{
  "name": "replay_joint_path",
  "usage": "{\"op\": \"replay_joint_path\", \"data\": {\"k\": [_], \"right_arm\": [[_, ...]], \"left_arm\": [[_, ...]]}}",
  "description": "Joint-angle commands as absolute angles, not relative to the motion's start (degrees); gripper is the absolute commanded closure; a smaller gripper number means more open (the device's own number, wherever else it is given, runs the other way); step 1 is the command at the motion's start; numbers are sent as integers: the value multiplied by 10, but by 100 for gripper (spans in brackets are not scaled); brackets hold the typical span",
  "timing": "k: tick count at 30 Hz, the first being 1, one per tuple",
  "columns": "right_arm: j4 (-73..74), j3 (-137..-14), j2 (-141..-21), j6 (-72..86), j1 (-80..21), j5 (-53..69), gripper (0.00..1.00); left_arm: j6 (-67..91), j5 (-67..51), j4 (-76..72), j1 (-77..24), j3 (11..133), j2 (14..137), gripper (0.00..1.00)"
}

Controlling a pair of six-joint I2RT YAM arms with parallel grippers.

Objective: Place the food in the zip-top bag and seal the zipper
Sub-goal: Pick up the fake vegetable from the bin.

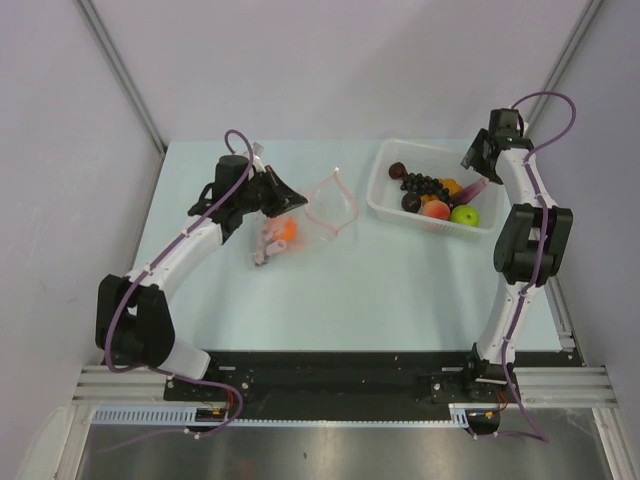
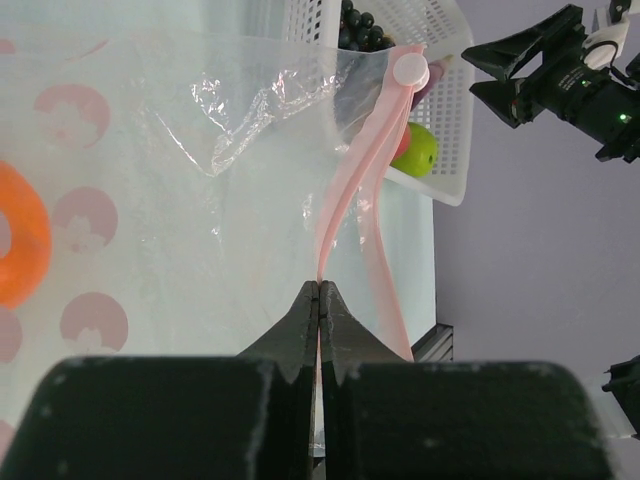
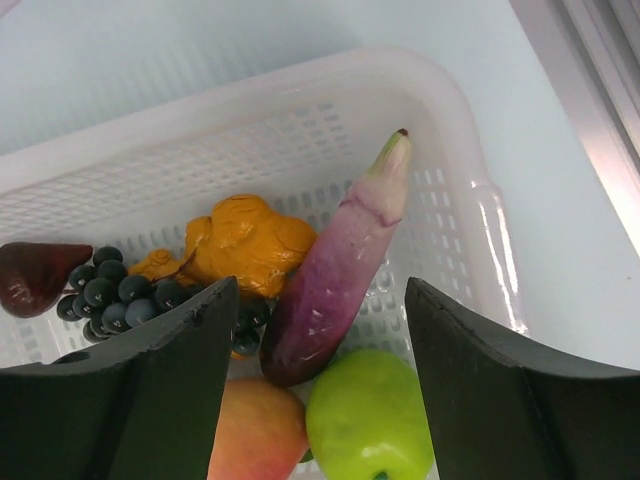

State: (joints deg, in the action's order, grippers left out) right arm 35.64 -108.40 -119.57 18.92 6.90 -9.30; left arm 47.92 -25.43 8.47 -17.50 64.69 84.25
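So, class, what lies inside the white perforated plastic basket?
Purple toy aubergine, green apple, peach-red fruit, dark grape cluster, orange knobbly piece, dark red fruit. Anything beneath them is hidden.

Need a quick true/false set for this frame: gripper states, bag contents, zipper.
1. The left gripper is shut on the zip-top bag at its pink zipper. True.
2. The bag is empty. False: an orange toy is already inside.
3. The right gripper is open over the white basket, with a finger on either side of the purple eggplant. True.
4. The green apple is in the bag. False: it lies in the basket.
5. The zipper is sealed. False: its two strips stand apart and the mouth gapes.
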Motion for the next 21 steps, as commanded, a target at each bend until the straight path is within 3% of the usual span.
{"op": "replay_joint_path", "data": {"k": [1, 18, 20, 21], "right_arm": [[357, -1104, -1219, 225, 57, -142, 28], [342, -1153, -1326, 189, 32, -172, 34], [341, -1158, -1329, 189, 31, -171, 41], [342, -1160, -1329, 187, 31, -171, 50]], "left_arm": [[468, -244, 84, -177, 673, 847, 100], [487, -249, 87, -176, 689, 866, 100], [486, -249, 87, -175, 689, 866, 100], [485, -249, 87, -175, 689, 865, 100]]}}
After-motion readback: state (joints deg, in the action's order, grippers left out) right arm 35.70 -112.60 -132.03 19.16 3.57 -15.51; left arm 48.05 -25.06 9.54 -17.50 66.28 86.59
